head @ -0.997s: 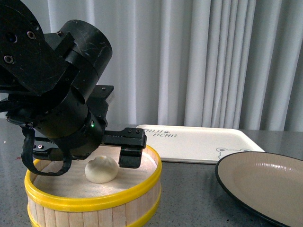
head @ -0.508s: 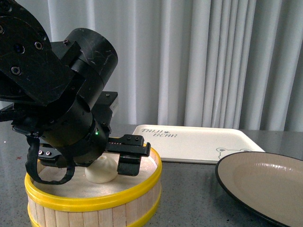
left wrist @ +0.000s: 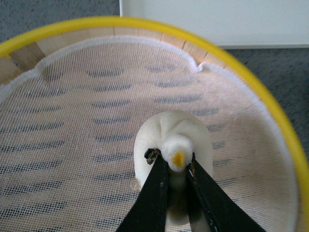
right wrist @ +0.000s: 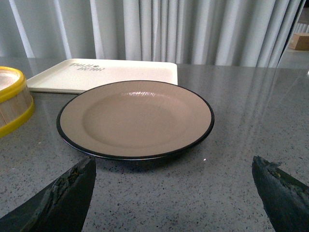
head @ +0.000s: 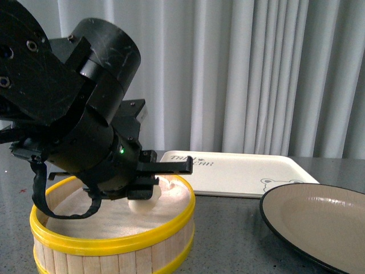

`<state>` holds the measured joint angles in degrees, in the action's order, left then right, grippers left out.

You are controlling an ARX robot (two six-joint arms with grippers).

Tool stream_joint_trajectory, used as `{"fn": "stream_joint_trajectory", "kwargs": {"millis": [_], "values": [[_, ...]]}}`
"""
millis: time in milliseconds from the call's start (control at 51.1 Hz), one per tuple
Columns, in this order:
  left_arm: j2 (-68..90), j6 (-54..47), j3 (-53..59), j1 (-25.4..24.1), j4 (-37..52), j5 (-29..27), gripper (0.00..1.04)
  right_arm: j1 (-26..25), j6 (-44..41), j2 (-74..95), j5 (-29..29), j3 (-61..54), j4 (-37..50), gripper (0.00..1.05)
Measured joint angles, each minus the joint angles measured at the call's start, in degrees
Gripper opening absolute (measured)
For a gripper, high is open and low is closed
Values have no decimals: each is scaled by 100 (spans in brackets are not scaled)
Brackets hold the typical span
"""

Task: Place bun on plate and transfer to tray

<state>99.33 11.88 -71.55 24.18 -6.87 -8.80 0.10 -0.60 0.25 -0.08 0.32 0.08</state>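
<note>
Since the earlier frame, the left tool (left wrist: 176,166) has moved a little right over the steamer basket (head: 114,242) at near left. Its fingers (left wrist: 152,198) are clamped on the pleated top of the bun (left wrist: 174,130), which has been shifted slightly right on the mesh liner (left wrist: 72,121); whether it is lifted cannot be told. The grasp appears made, so carrying is judged next. At near right the plate (right wrist: 135,118) lies empty on the surface (right wrist: 241,96), the right tool (right wrist: 176,191) held wide apart before it. Farther back, the tray (head: 239,171) is bare.

My left arm (head: 85,114) shows scuffed black cylinders, screws (head: 4,81), a green light (head: 121,151) and a looped cable (head: 39,191); the left gripper (left wrist: 175,163) is slim and black.
</note>
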Motion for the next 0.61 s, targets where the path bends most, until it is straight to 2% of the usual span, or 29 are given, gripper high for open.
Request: {"fn": "stream_joint_trajectory", "kwargs": {"millis": [39,215,391,606], "values": [[-66,0,0,28,61,0,4,0,-2,0,0,0,0,96],[-306,-66,0,151,308,46,4,0,0,0,0,0,0,96],[-378,-219,22,490,903,203,4,0,0,0,0,0,0,96],[-162,-584,-48,1113,1659,933,4,0,0,0,0,0,0,96]]}}
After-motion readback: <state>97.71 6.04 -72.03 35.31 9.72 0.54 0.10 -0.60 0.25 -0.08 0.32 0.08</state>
